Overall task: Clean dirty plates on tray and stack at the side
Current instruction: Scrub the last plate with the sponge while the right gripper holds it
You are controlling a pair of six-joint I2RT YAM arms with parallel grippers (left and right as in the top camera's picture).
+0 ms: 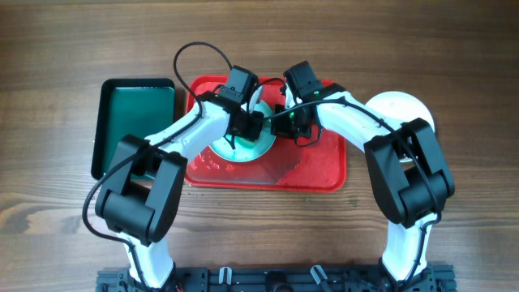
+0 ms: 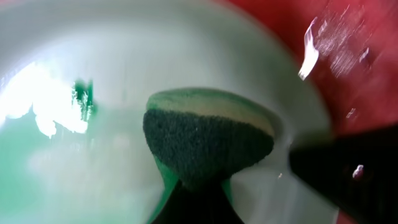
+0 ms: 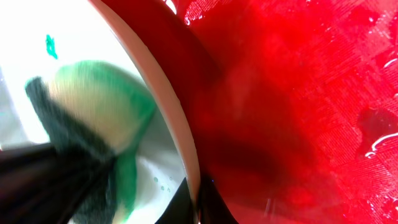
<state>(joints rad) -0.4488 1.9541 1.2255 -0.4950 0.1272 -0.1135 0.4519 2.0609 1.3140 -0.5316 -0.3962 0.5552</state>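
We see one plate (image 1: 243, 152) lying on the left half of the red tray (image 1: 320, 166), partly hidden under the two arms. It is round, shallow and pale. Its surface is glossy and wet, with a green tint over its lower part. Up close there is a small dark-green smear beside a bright glare patch, and a tiny green fleck farther up.

The left hand (image 1: 246, 126) is closed on a sponge (image 2: 208, 140), pinching it from above. The sponge has a dark green scouring face and a pale yellow body stained green, and it presses against the inside of the plate.

The right hand (image 1: 281, 123) is at the plate's right edge. In its wrist view we see a dark finger on either side of the white rim, so it grips the plate there.

The tray around the plate is wet, with shiny droplets on its red floor.

We count two plates. The second plate (image 1: 397, 105) is plain white and sits on the worktop (image 1: 65, 49) just right of the tray, half covered by the right arm. We cannot tell whether more lie under it.

We count two trays, the red one and a smaller green tray (image 1: 134, 122) just to its left. There is one sponge.
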